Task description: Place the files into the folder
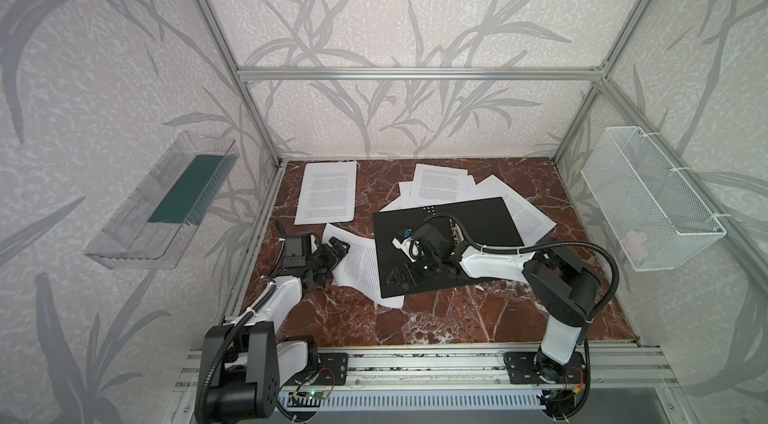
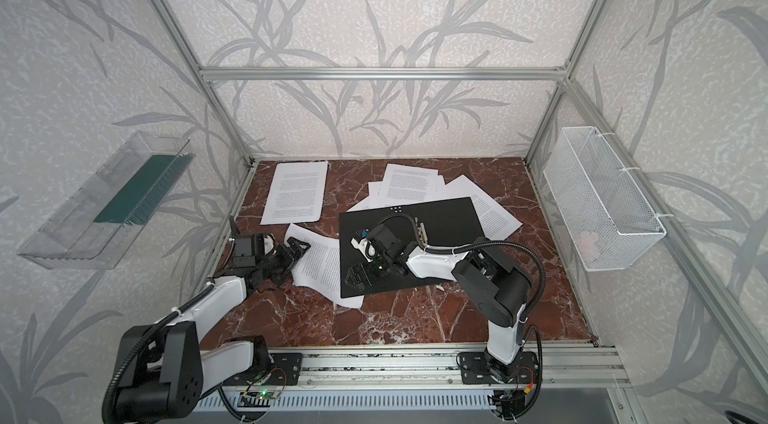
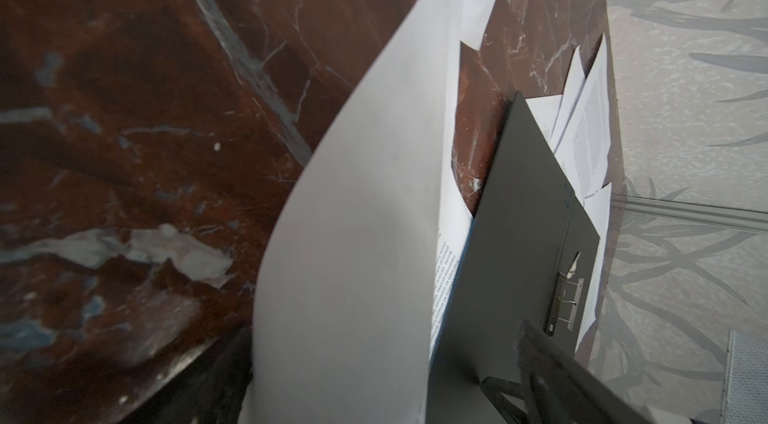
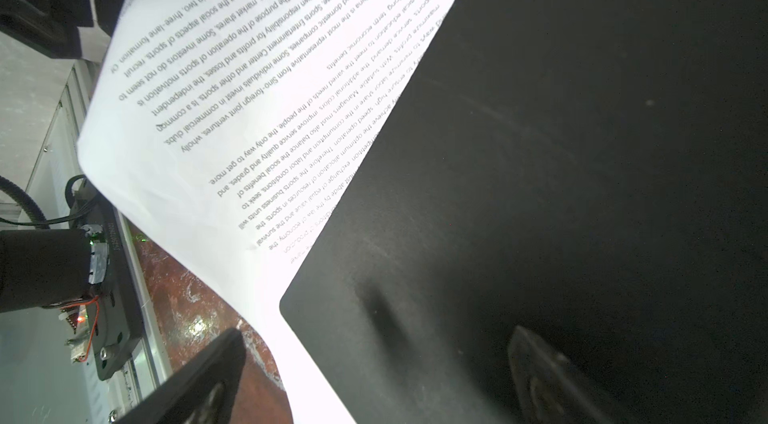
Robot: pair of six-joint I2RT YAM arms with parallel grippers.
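Observation:
The folder lies open flat mid-table, black inside up, with its metal clip partly under my right arm. The files are white printed sheets: one at the back left, a pile behind the folder, and one sticking out from under the folder's left edge. My left gripper is open at that sheet's left edge, and the sheet curls up between its fingers. My right gripper is open, straddling the folder's near left corner.
A clear plastic tray hangs on the left wall and a white wire basket on the right wall. An aluminium rail runs along the table's front edge. More sheets poke out from under the folder's right side.

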